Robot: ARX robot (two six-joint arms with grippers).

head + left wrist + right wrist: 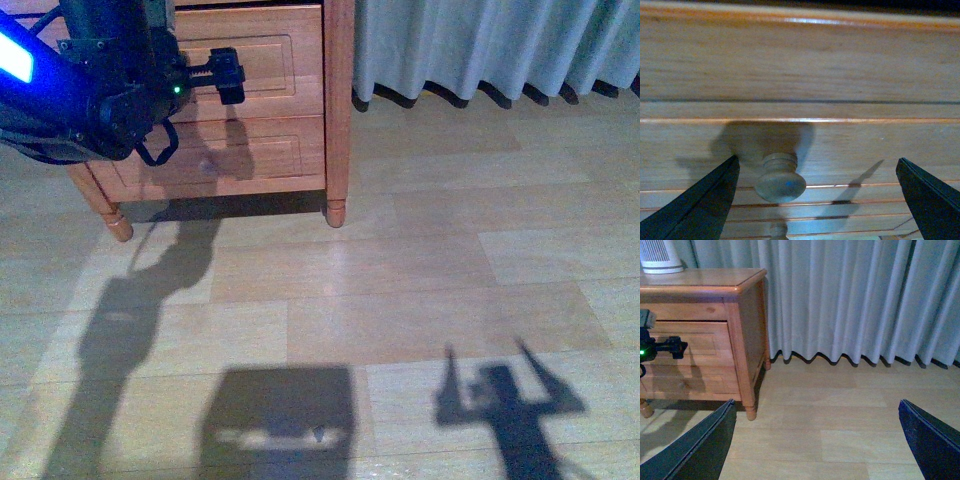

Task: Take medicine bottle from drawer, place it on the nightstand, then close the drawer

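**Opening stage; no step is complete.** The drawer point(262, 62) (the upper and taller of the two in the nightstand point(747, 340)) lies flush with the cabinet front and so appears shut. The medicine bottle shows in none of the three views and is presumably inside the drawer. The part of the nightstand's top in view carries only a ribbed grey-white device point(660, 255), set back from the front edge. Four steps remain: pulling the drawer open, lifting the bottle out, setting it on the top and pushing the drawer shut.

**Pose.** The left arm point(90, 80) reaches forward to the drawer front, with the left hand point(226, 76) level with the round knob point(780, 180). Its fingers point(700, 205) are spread wide and released. The knob sits between them, nearer one finger, apparently untouched. The right hand point(816, 402) hangs well apart from the nightstand, over the floor point(420, 260) and facing the curtain point(850, 300). It is spread and empty (only its shadow enters the front view).
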